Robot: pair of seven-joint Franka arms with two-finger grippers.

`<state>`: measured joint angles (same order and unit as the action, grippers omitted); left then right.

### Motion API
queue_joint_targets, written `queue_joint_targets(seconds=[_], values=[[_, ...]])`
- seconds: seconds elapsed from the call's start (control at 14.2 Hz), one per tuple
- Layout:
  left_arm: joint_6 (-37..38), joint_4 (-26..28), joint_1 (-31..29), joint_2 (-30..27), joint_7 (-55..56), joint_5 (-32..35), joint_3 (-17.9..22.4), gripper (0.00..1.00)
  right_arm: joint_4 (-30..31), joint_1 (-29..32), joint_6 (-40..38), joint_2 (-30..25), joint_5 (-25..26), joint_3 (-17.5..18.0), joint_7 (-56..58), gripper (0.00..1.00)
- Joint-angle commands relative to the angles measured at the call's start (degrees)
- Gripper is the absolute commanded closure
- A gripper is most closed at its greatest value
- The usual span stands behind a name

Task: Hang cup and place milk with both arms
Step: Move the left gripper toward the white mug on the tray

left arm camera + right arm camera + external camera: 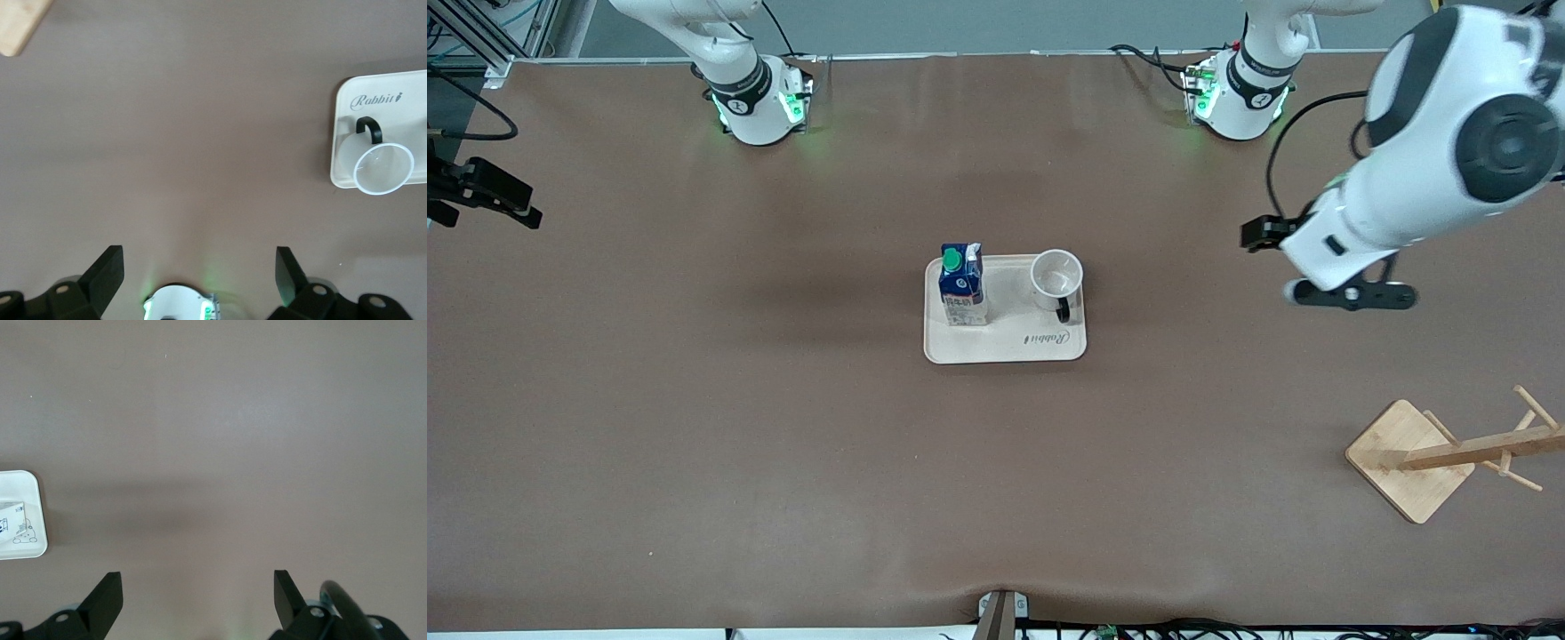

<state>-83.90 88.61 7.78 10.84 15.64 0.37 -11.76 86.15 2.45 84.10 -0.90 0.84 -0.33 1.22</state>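
Observation:
The white cup (1056,274) stands upright on a cream tray (1005,348) at mid-table, with its black handle (1064,309) turned toward the front camera. Beside it on the tray, toward the right arm's end, stands the milk (961,286), a blue-and-white carton with a green cap. My left gripper (1356,295) hangs open and empty over bare table, toward the left arm's end from the tray. Its wrist view shows the left gripper (199,267), the cup (382,168) and the tray (343,127). My right gripper (480,191) is open and empty over the table's right-arm end. Its wrist view shows the right gripper (198,590), the tray's rim (41,520) and the milk (13,520).
A wooden cup rack (1449,453) with pegs stands at the left arm's end, nearer to the front camera than the tray. A corner of the rack's base (20,23) shows in the left wrist view. Brown tabletop (783,427) surrounds the tray.

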Motion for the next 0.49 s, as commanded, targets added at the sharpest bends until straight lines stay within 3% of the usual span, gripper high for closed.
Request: queue_joint_targets(seconds=[0.0, 0.21, 0.42], values=[[-3.97, 3.32, 2.23, -0.56, 8.14, -0.89, -2.47, 0.00, -0.99, 0.63, -0.69, 0.37, 0.04, 0.59, -0.16, 0.00], [-6.61, 5.24, 5.83, 0.94, 14.30, -2.63, -2.65, 0.00, -1.07, 0.54, -0.69, 0.46, 0.04, 0.59, -0.16, 0.00], [-15.47, 12.53, 9.52, -0.29, 23.36, -6.16, -2.74, 0.00, -0.99, 0.45, -0.61, 0.46, 0.04, 0.59, -0.08, 0.00]])
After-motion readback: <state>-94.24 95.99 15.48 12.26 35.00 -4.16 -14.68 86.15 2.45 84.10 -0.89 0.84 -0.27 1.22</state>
